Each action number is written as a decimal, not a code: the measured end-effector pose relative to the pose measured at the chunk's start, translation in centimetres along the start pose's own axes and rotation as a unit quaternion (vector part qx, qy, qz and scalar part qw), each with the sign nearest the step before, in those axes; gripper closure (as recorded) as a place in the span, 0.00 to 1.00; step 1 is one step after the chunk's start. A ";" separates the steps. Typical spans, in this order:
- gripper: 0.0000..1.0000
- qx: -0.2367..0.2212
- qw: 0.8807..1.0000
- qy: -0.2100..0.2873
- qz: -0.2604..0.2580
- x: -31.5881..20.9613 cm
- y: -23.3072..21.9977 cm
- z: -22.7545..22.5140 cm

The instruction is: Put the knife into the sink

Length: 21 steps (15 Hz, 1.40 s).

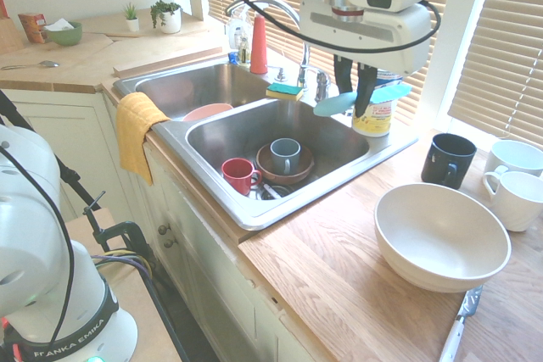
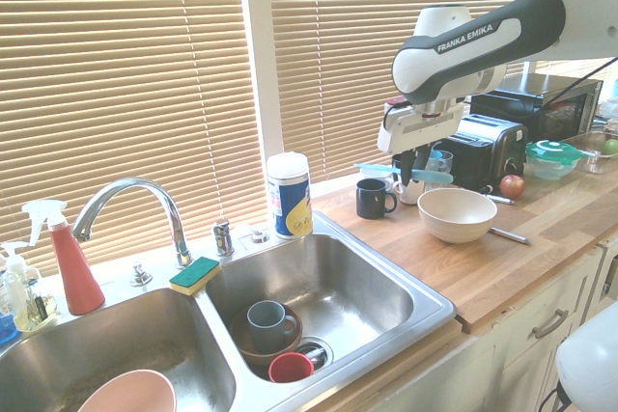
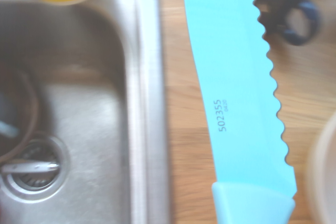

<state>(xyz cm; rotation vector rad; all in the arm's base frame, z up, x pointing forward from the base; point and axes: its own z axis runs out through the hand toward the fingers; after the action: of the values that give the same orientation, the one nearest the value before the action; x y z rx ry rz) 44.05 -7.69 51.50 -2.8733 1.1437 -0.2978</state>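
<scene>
The wooden counter [image 1: 339, 277] runs along the window, and the steel sink [image 1: 254, 209] is set into it with two basins side by side. The arm [image 2: 502, 31] reaches over the counter's edge beside the near basin. A curved faucet [image 2: 130, 202] stands behind the divider between the basins.

On the counter beside the sink sits a large cream bowl [image 1: 441, 235], with a dark mug [image 1: 448, 160] behind it and two white mugs [image 1: 513, 180] next to that. A toaster [image 2: 488, 147] and a microwave [image 2: 541, 103] stand further along. A yellow cloth [image 1: 136, 133] hangs over the sink's front rim.

In the near basin a brown bowl [image 1: 284, 174] holds a grey mug [image 1: 285, 154], and a red mug [image 1: 239, 174] lies just beside it. A pink bowl [image 2: 130, 395] rests in the other basin. A white and yellow canister [image 2: 288, 195] stands on the sink's back corner, and a red spray bottle [image 2: 70, 258] stands behind the far basin. A green and yellow sponge [image 2: 195, 275] lies on the rim near the faucet.

The gripper [image 1: 356, 108] is clamped on the knife [image 1: 356, 101], holding it level in the air. In the wrist view the blade [image 3: 236, 108] hangs over the wood just beside the sink's rim, with its serrated edge toward the dark mug. A silver utensil [image 1: 458, 328] lies on the counter touching the cream bowl's front.
</scene>
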 end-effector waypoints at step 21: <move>1.00 -0.005 0.999 0.001 -0.032 -17.3 -11.8 29.0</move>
<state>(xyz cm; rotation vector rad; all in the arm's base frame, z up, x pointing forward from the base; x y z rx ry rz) 45.25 11.61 21.38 -2.9234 1.0584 -0.2965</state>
